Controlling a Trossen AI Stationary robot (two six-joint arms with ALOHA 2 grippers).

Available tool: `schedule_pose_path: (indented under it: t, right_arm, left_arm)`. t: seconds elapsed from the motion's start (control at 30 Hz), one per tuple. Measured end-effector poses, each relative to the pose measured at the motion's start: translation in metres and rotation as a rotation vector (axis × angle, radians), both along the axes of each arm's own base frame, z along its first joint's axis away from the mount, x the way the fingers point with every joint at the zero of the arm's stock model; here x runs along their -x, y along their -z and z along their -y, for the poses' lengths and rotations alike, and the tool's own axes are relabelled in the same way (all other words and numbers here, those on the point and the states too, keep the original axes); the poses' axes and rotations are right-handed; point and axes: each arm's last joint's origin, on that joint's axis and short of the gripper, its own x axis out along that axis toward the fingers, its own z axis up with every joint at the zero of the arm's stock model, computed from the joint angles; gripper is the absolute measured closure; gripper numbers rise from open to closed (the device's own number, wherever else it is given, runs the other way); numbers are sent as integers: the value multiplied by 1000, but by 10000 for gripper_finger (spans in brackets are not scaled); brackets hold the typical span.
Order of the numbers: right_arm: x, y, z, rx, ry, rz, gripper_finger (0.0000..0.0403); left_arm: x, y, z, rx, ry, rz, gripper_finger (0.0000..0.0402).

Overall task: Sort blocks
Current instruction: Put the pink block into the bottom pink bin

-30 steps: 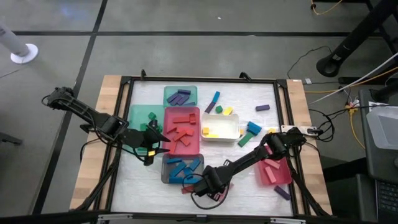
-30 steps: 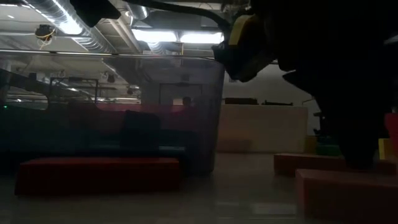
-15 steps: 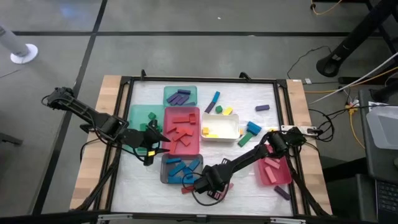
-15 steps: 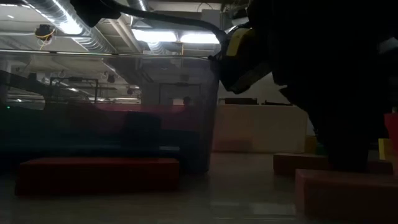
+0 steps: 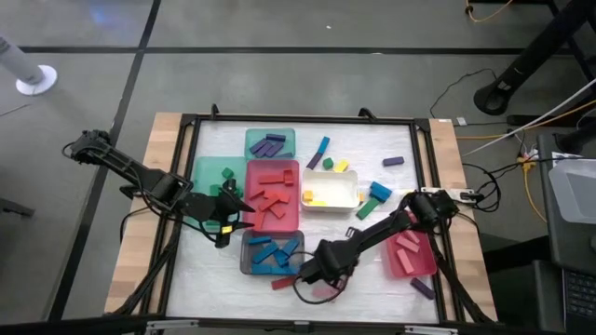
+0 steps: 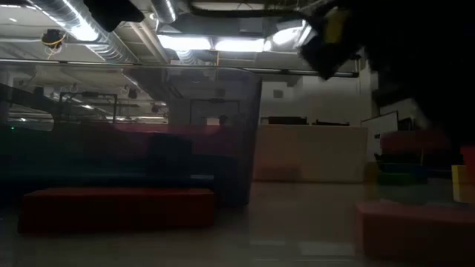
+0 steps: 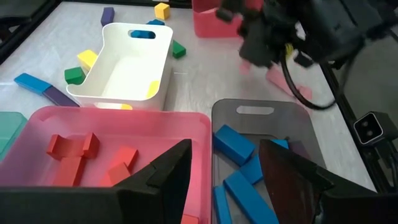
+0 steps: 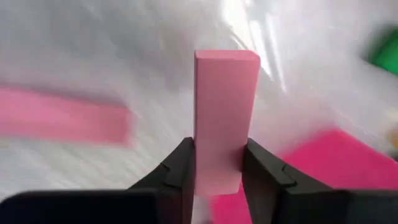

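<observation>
My right gripper (image 5: 312,272) hangs over the table's near middle, shut on a pink bar block (image 8: 226,93). Another pink bar (image 5: 326,291) and a red bar (image 5: 282,284) lie flat on the table near it. My left gripper (image 7: 227,171) waits open above the border of the red tray (image 7: 37,124) and the grey tray (image 7: 255,111), touching nothing. Red blocks lie in the red tray and blue blocks (image 7: 234,142) in the grey one. My right gripper pinches the pink bar's two long sides (image 8: 217,165) between its two fingers, at the bar's end toward the wrist. The fingers come steeply from above and lie along the bar, which sticks out past the fingertips. The bar is lifted clear of the table.
The pink tray (image 5: 410,254) stands at the near right, the white tray (image 5: 331,189) in the middle, and two green trays (image 5: 270,142) (image 5: 212,177) farther left. Loose blue, green and purple blocks (image 5: 375,197) (image 5: 393,161) (image 5: 424,288) lie on the right half.
My right gripper has risen from the table and gone a little toward the right edge, tipping as it went. One pink bar that lay on the table beneath it is lifted clear; the other pink bar has stayed where it was.
</observation>
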Motion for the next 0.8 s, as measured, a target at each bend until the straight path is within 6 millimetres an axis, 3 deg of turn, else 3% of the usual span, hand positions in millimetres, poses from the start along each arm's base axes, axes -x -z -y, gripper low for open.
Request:
schedule_pose_path:
  t: [0.13,0.4,0.67,0.8]
  right_arm:
    - [9,-26,5,-25,-12,43,286]
    - [37,-72,21,-2,-12,153,302]
    - [106,-82,51,65,178,95,291]
    - [135,-81,56,48,240,88,291]
  left_arm:
    - [0,0,0,0,1,3,226]
    - [-7,-5,-8,-12,-28,56,226]
    - [-20,-16,-31,-19,-123,171,226]
    - [-30,-23,-50,11,-196,257,226]
